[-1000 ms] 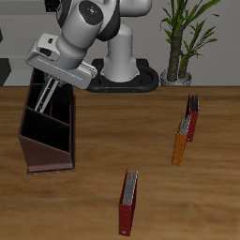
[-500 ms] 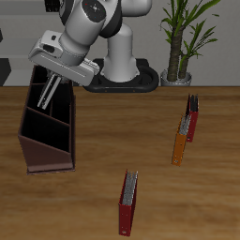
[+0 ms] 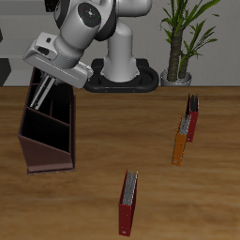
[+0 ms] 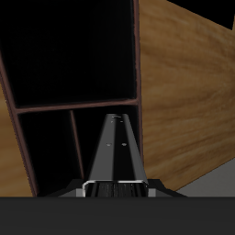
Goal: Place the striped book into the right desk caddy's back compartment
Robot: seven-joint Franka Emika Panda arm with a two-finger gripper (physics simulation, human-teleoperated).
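Your gripper point(image 3: 49, 82) is mostly masked by the arm's white housing in the exterior view, and its fingertips cannot be made out there; from the wrist, only the striped book point(image 4: 117, 156) shows, its dark edge running forward from between the fingers, which are pinched on it. The cover's stripes are barely readable in either view; from outside the book point(image 3: 40, 95) appears as a thin tilted sliver above the desk caddy point(image 3: 45, 131), over its rear section. Whether the book's lower end touches the caddy's floor is hidden by the caddy's walls.

The wrist camera looks down into the caddy point(image 4: 73, 55): dark, shadowed compartments split by reddish dividers, nothing discernible inside them. Elsewhere on the wooden table point(image 3: 94, 187) you see a red book point(image 3: 127, 202) standing near the front edge, and an orange book point(image 3: 179, 143) just beside another red one point(image 3: 191, 118) farther back. A potted plant point(image 3: 181, 42) stands behind the table.
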